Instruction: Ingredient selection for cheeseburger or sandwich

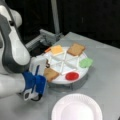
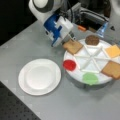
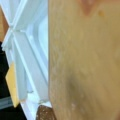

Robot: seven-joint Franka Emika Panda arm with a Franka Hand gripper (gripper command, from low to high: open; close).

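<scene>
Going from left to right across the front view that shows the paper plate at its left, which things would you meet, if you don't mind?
Paper plate → hand → tomato disc → lettuce piece → cheese square.

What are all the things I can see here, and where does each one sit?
Divided tray: one, white, round, on the grey table.
Toast squares: two, tan-brown; one on the tray's rim under the gripper, one at a front view's right.
Patty: one, dark brown, tray's top edge.
Cheese square: one, yellow, tray's upper right.
Tomato disc: one, red, tray's left edge.
Lettuce piece: one, green, tray's bottom edge.
Paper plate: one, white, left of the tray, nothing on it.
Gripper: one, blue and white, down at the nearer toast square.
</scene>
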